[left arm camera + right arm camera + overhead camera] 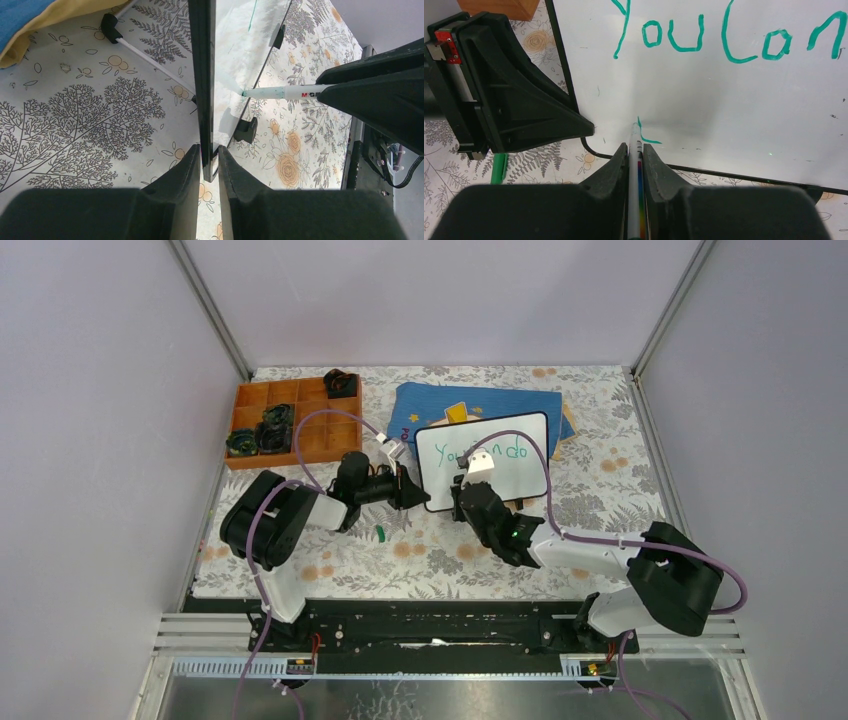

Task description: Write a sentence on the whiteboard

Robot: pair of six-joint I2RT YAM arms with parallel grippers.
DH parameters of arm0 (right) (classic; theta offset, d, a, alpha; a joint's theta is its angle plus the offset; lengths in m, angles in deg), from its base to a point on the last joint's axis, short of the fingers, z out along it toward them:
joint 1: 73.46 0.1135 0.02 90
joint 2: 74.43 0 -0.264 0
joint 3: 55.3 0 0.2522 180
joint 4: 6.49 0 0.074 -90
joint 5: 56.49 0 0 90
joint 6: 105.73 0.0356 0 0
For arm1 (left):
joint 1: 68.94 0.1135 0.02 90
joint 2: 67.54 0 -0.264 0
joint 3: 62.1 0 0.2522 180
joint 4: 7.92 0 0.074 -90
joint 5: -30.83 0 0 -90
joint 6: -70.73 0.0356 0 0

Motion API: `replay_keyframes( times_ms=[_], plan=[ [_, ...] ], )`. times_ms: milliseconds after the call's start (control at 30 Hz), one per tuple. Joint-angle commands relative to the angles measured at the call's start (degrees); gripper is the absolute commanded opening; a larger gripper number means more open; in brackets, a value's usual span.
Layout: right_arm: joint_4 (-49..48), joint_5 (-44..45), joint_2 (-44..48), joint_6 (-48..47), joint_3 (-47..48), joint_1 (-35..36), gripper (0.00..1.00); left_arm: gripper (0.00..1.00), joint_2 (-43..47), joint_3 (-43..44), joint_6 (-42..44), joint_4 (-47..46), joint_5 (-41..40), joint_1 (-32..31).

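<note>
The sentence (724, 37) is in green on the whiteboard (749, 100). The top line says "You Can do". A small new mark sits low down, right by the tip of my marker (636, 165). It looks like the start of the second line, so I think I am a bit past half way.

The whiteboard is propped up on little black feet (246, 130) on the flowery table (440, 560), with a blue cloth (430, 405) behind it. My left claw (209, 152) is pinched tight on the board's black rim to hold it. My right claw (634, 150) is squeezed closed on the marker, and the tip touches the board.

What could go wrong? If I push too hard, the board could tip back or slide out of my left claw. If the marker slips in my pinch, the letters will wobble. The new mark is close to the bottom rim, so tall letters may run out of room. My right arm could rub the green words.

Some things I cannot see well. From above, my right arm covers the middle of the words. My right wrist view cuts the top line off after "Can". My left wrist view shows the board edge-on, so no words. A green cap (380, 533) lies on the table near my left arm, and an orange tray (310, 430) sits far back
</note>
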Motion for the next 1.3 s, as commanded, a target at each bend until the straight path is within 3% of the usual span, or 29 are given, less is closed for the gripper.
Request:
replay_keyframes(
  times_ms=[0, 367, 600, 1267],
  plan=[
    [0.48, 1.84, 1.06, 0.5, 1.61, -1.32, 0.0, 0.25, 0.58, 0.84, 2.2, 2.1, -3.02, 0.19],
    [1.68, 2.25, 4.0, 0.44, -0.13, -1.81, 0.0, 0.25, 0.58, 0.78, 2.12, 2.21, -3.03, 0.09],
    [-2.33, 0.64, 8.37, -1.94, -2.17, -1.85, 0.0, 0.25, 0.83, 0.72, 2.21, 2.18, -3.11, 0.09],
    [-3.09, -2.27, 5.22, -2.84, 2.1, -4.51, 0.0, 0.25, 0.55, 0.84, 2.4, 2.25, -3.03, 0.01]
  ],
)
